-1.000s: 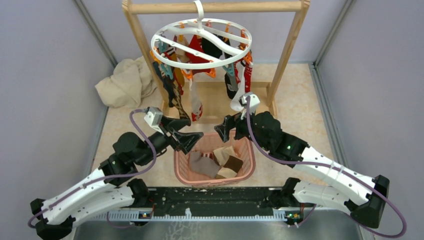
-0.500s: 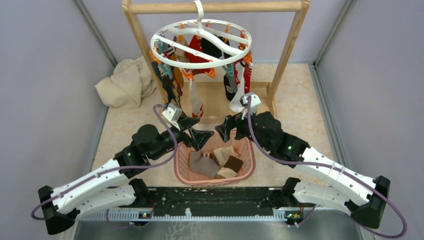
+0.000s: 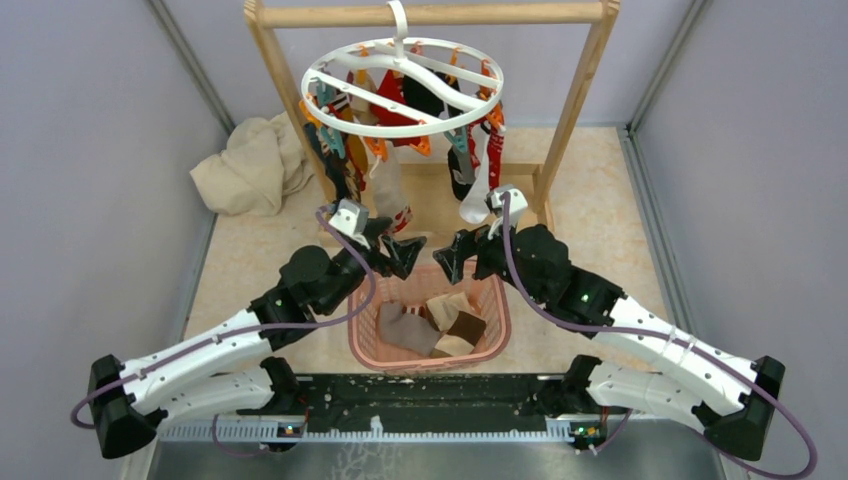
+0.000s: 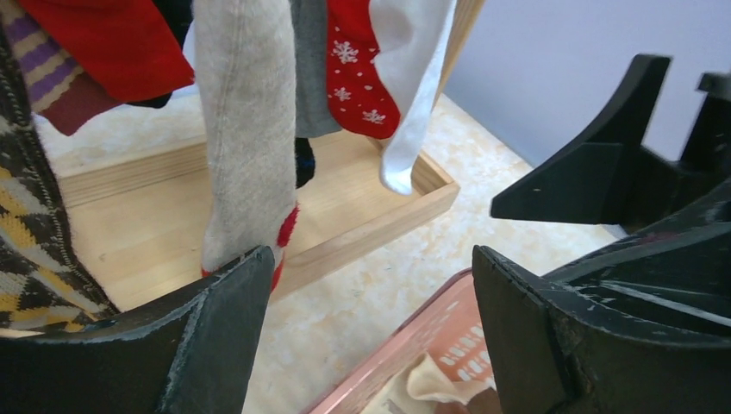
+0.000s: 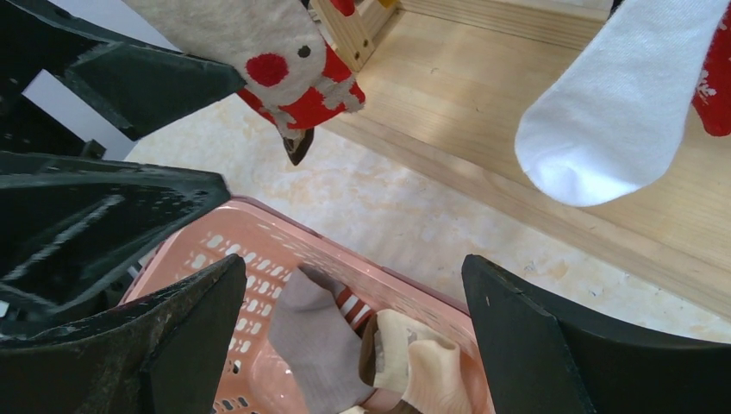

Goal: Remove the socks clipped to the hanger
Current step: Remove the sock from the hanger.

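Under the hanger (image 3: 400,62), the socks (image 3: 478,190) hung clipped. The left claw (image 4: 371,285) gaped wide and empty, with a grey red-toed sock (image 4: 246,129) just past one fingertip. The right claw (image 5: 353,293) was wide and empty over the pink basket (image 5: 259,237).

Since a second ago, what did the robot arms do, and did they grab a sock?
The left gripper swung forward and to the right, from beside the pink basket toward the grey sock with the red toe. It is open and has grabbed nothing. The right gripper stayed put, open, and the hanger and the socks in the basket look the same.
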`<move>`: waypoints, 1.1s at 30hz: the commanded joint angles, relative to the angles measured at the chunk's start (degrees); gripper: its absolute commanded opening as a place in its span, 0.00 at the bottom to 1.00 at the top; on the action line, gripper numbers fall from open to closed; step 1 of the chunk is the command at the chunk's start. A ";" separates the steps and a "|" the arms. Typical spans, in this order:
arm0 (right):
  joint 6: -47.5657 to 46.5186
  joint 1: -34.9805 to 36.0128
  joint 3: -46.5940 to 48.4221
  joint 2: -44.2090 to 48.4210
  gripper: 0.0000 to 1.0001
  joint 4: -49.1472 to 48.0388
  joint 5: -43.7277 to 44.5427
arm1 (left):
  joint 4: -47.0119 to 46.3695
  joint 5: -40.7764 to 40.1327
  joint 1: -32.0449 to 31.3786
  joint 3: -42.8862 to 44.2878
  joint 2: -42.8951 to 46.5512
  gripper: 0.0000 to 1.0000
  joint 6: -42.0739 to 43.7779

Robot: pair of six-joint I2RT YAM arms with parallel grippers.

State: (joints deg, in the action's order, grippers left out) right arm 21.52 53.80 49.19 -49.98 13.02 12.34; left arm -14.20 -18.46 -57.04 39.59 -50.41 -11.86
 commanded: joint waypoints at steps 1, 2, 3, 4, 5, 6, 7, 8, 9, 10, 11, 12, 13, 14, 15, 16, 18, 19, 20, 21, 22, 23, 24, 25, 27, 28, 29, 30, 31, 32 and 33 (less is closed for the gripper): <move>0.84 -0.45 2.14 1.36 0.96 -1.75 0.28 | -7.56 -2.71 -0.36 -1.29 -2.34 0.88 4.16; 0.91 -0.45 2.20 1.42 0.96 -1.66 0.16 | -7.89 -3.25 -0.31 -1.11 -2.96 0.87 4.64; 0.92 -0.43 2.21 1.50 0.96 -1.54 0.14 | -7.88 -3.58 -0.35 -0.74 -3.54 0.87 4.87; 1.04 -0.45 2.16 1.65 0.96 -1.50 0.14 | -7.63 -4.12 -0.36 -0.43 -3.89 0.86 4.86; 1.09 -0.45 2.14 1.78 0.96 -1.39 0.14 | -7.21 -4.41 -0.36 0.11 -4.10 0.86 4.64; 1.09 -0.45 2.14 1.87 0.96 -1.33 0.14 | -6.95 -4.49 -0.35 0.26 -4.20 0.86 4.50; 1.22 -0.45 2.02 1.96 0.96 -1.35 0.21 | -6.97 -4.58 -0.36 0.26 -4.20 0.86 4.55; 1.30 -0.45 1.86 2.03 0.96 -1.40 0.23 | -7.21 -4.71 -0.35 0.18 -4.25 0.86 4.75; 1.30 -0.45 1.80 1.97 0.96 -1.42 0.23 | -7.51 -4.83 -0.31 0.00 -4.37 0.86 5.07; 1.35 -0.44 1.72 1.96 0.96 -1.56 0.18 | -7.85 -5.22 -0.35 -0.13 -4.54 0.86 5.49; 1.46 -0.45 1.66 1.89 0.96 -1.60 0.15 | -7.94 -5.77 -0.31 -0.13 -4.67 0.86 5.85; 1.43 -0.45 1.66 1.82 0.96 -1.65 0.14 | -8.02 -6.18 -0.33 -0.22 -4.82 0.86 6.21; 1.55 -0.45 1.74 1.79 0.96 -1.62 0.08 | -8.29 -6.61 -0.35 -0.44 -4.80 0.86 6.64; 1.67 -0.45 1.78 1.72 0.96 -1.55 0.04 | -8.58 -7.23 -0.36 -0.74 -4.77 0.87 7.04; 1.65 -0.45 1.79 1.72 0.96 -1.69 -0.08 | -8.83 -7.98 -0.36 -1.20 -4.51 0.89 7.25; 1.74 -0.45 1.85 1.65 0.96 -1.69 -0.12 | -9.28 -8.53 -0.31 -1.82 -4.09 0.95 7.60; 1.77 -0.44 2.04 1.47 0.96 -1.62 -0.17 | -10.45 -8.78 -0.35 -3.39 -2.55 0.99 8.08; 1.83 -0.45 2.09 1.42 0.96 -1.59 -0.20 | -11.40 -8.19 -0.31 -4.56 -1.55 0.99 8.57; 1.86 -0.45 2.13 1.33 0.96 -1.67 -0.25 | -12.41 -7.57 -0.35 -5.74 -0.27 0.99 8.90; 1.94 -0.45 2.20 1.19 0.96 -1.64 -0.36 | -12.99 -7.09 -0.36 -6.92 0.98 0.99 9.02; 1.99 -0.43 2.23 1.03 0.96 -1.66 -0.49 | -12.82 -6.02 -0.36 -7.65 2.39 0.99 8.92; 2.11 -0.45 2.23 0.94 0.95 -1.68 -0.60 | -12.34 -4.89 -0.36 -8.38 3.87 0.99 8.64; 2.10 -0.45 2.29 0.78 0.96 -1.69 -0.68 | -11.68 -3.72 -0.31 -8.96 5.29 0.99 8.20; 2.12 -0.46 2.31 0.62 0.96 -1.75 -0.75 | -11.19 -2.87 -0.35 -9.63 6.59 0.99 8.03; 2.15 -0.45 2.23 0.29 0.95 -2.21 -0.97 | -10.22 -1.94 -0.33 -10.32 8.37 0.99 7.86; 2.13 -0.44 2.26 0.07 0.95 -2.35 -1.14 | -9.86 -1.67 -0.35 -10.59 8.86 0.99 7.94; 2.19 -0.45 2.34 -0.15 0.95 -2.54 -1.38 | -9.81 -1.41 -0.36 -10.78 9.12 0.99 8.05; 2.22 -0.45 2.47 -0.40 0.96 -2.64 -1.54 | -9.91 -1.21 -0.36 -10.99 9.14 0.99 8.14; 2.21 -0.45 2.68 -0.65 0.95 -2.68 -1.67 | -10.33 -0.96 -0.36 -11.14 8.95 0.99 8.35; 2.23 -0.45 2.74 -0.88 0.95 -2.73 -1.81 | -10.96 -0.76 -0.31 -11.31 8.72 0.99 8.60; 2.22 -0.45 2.97 -0.97 0.95 -2.70 -1.94 | -11.94 -0.57 -0.35 -11.44 8.24 0.99 8.87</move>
State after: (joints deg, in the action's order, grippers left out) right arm 23.24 53.80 49.19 -50.43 12.99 11.42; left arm -23.49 -21.28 -57.04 29.21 -41.60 -4.12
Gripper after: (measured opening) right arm 0.955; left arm 0.988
